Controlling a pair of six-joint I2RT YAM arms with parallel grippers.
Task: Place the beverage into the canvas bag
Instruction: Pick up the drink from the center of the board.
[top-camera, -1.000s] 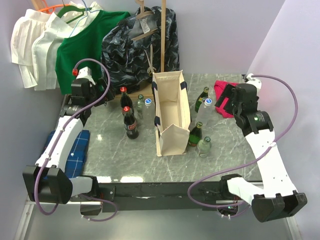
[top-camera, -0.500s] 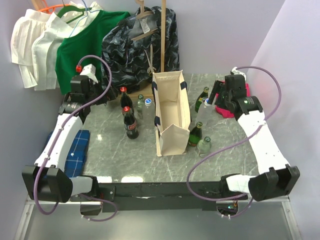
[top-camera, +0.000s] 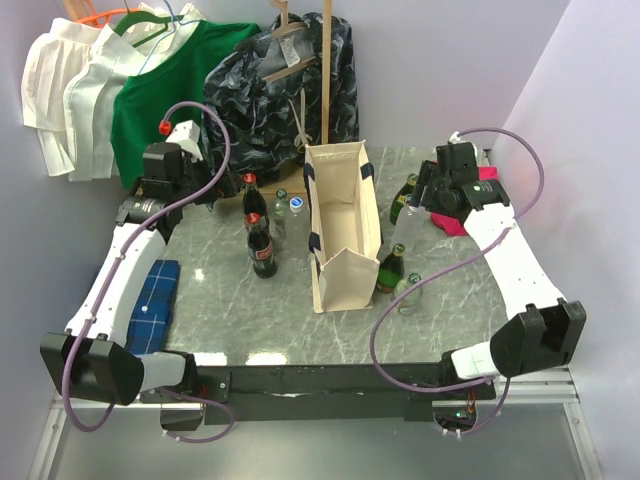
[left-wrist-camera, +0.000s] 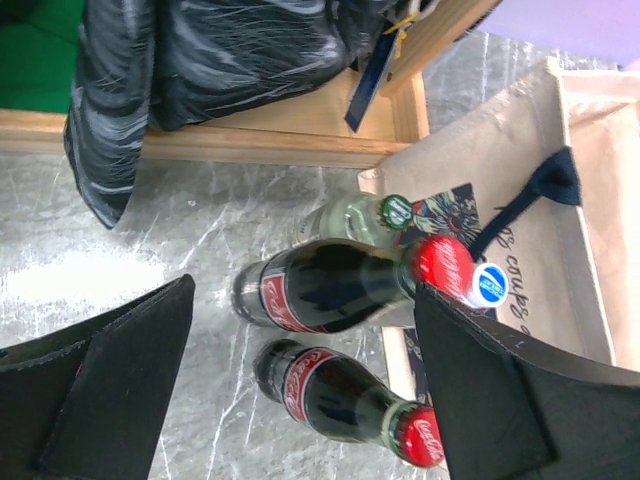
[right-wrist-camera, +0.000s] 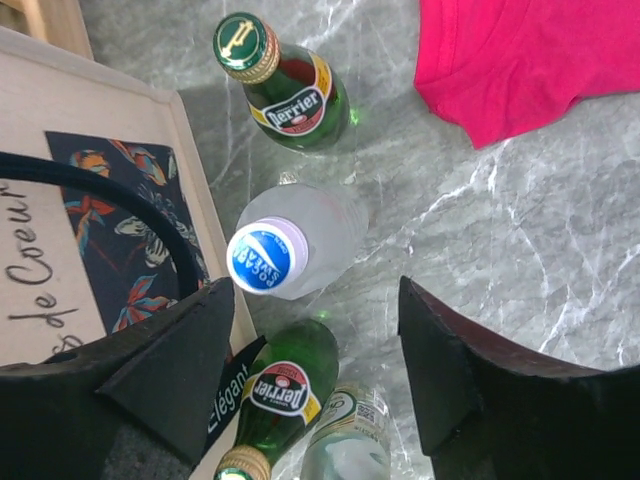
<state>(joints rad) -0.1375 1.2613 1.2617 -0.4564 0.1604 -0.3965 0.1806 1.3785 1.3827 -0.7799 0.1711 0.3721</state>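
Observation:
The cream canvas bag (top-camera: 343, 225) with navy handles stands open and upright mid-table; it also shows in the left wrist view (left-wrist-camera: 590, 200) and the right wrist view (right-wrist-camera: 90, 170). Left of it stand two cola bottles (left-wrist-camera: 330, 285) (left-wrist-camera: 340, 395), a green-capped clear bottle (left-wrist-camera: 370, 213) and a blue-capped bottle (left-wrist-camera: 490, 285). My left gripper (top-camera: 215, 190) (left-wrist-camera: 303, 292) is open, with the cola bottles ahead of and below its fingers. Right of the bag stand a Pocari Sweat bottle (right-wrist-camera: 290, 245), two Perrier bottles (right-wrist-camera: 285, 90) (right-wrist-camera: 285, 395) and a clear bottle (right-wrist-camera: 345, 450). My right gripper (top-camera: 425, 195) (right-wrist-camera: 315, 290) is open above them.
A pink cloth (top-camera: 450, 190) (right-wrist-camera: 530, 60) lies at the far right. A blue cloth (top-camera: 150, 300) lies at the left edge. Hanging garments (top-camera: 170, 90) and a wooden stand (left-wrist-camera: 250, 140) line the back. Walls close in on both sides.
My right arm has swung left and away from the pink cloth to hover over the bottles right of the bag. My left arm has shifted slightly toward the cola bottles.

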